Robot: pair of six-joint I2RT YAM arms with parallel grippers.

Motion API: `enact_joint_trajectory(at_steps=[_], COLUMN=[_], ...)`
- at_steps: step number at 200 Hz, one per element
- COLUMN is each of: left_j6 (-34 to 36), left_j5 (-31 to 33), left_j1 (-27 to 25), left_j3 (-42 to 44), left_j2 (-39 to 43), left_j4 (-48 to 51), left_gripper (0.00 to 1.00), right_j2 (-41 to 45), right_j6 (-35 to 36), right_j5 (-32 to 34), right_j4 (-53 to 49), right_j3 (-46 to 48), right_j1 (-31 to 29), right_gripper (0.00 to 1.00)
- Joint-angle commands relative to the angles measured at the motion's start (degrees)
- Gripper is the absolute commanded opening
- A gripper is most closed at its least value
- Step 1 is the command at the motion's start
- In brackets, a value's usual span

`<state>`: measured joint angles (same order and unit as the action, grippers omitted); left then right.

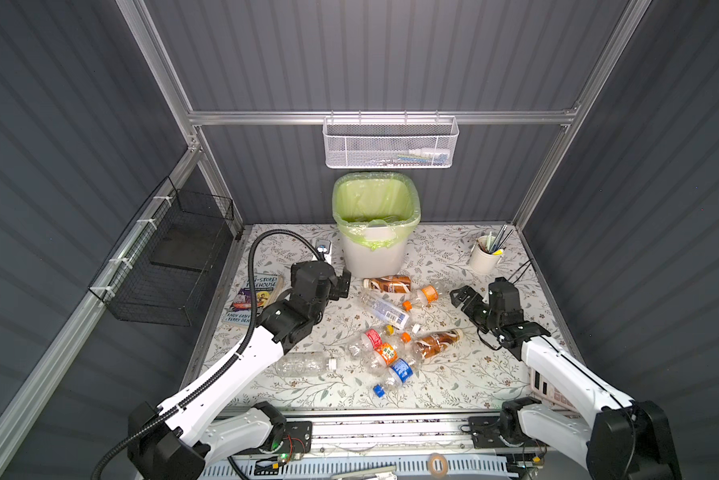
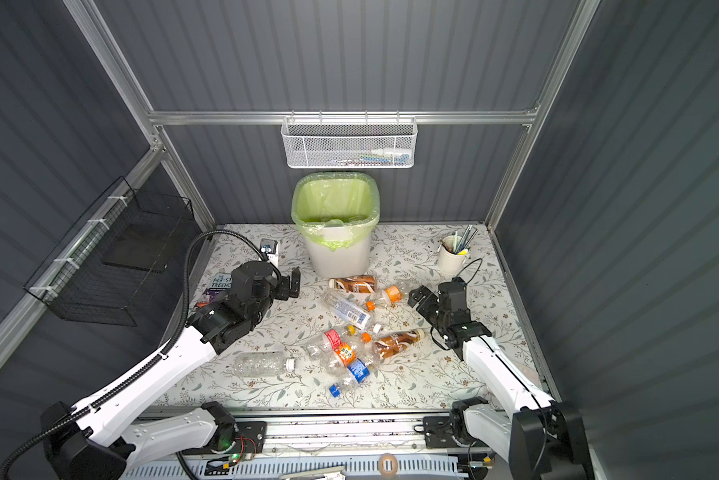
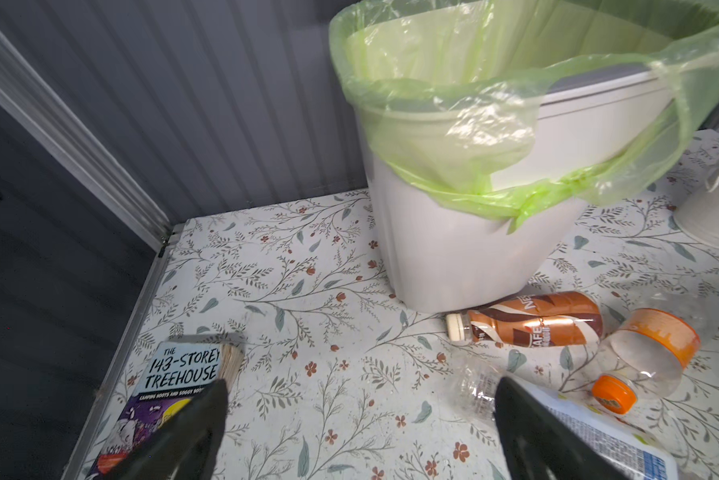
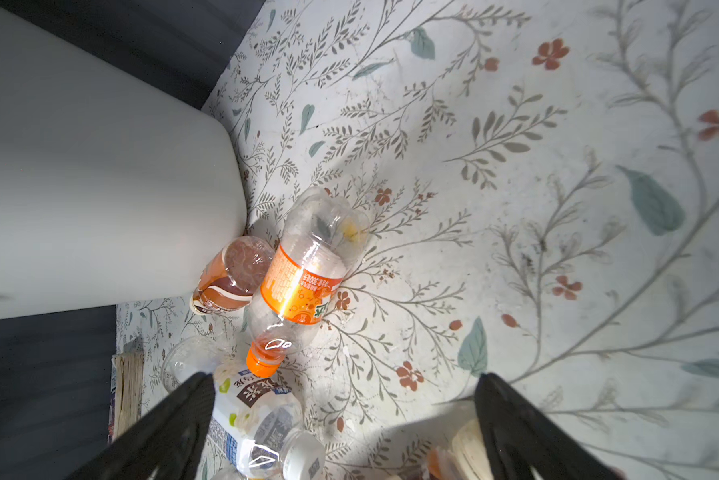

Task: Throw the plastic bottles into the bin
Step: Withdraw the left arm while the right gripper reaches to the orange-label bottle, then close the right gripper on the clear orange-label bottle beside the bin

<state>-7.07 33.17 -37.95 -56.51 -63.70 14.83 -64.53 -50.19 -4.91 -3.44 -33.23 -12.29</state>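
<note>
Black left claw (image 3: 362,382) and right claw (image 4: 344,376) gape wide, empty; mid-frame I see crinkly clear plastic bottles (image 1: 387,353) below a smooth white bin (image 1: 374,257).

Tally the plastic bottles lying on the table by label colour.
brown-label plastic bottles: 2
orange-label plastic bottles: 2
red-label plastic bottle: 1
blue-label plastic bottle: 1
white-label plastic bottle: 1
unlabelled clear plastic bottle: 1
Total: 8

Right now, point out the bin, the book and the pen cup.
bin (image 1: 374,259), in a top view, on its white front wall.
book (image 3: 181,369), left wrist view, on the cover's title.
pen cup (image 1: 482,261), in a top view, on its white side.
</note>
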Motion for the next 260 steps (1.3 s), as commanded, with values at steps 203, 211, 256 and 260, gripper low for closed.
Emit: enact_joint_trajectory(at_steps=[203,211,256,260], left_j6=[-8.5,-8.5,-8.8,-8.8], left_j5=[-6.7,-6.6,-7.1,-7.2], left_j1=[10.8,10.8,10.8,10.8], left_j3=[13.6,13.6,13.3,13.3], left_j2=[3.0,3.0,2.9,3.0], left_j4=[-0.1,-0.1,0.4,0.4], left_gripper=[1.00,1.00,1.00,1.00], right_j2=[-35.4,-35.8,-37.0,-37.0], right_j6=[-9.9,-9.9,-11.6,-11.7], right_j5=[6.8,6.9,8.8,8.9], right_j4=[-2.9,-2.9,-1.1,-0.8], right_j3=[-21.8,-22.0,-21.3,-21.1], right_j1=[-9.7,-9.8,-9.1,-9.0], right_gripper=[0.81,0.80,0.71,0.69])
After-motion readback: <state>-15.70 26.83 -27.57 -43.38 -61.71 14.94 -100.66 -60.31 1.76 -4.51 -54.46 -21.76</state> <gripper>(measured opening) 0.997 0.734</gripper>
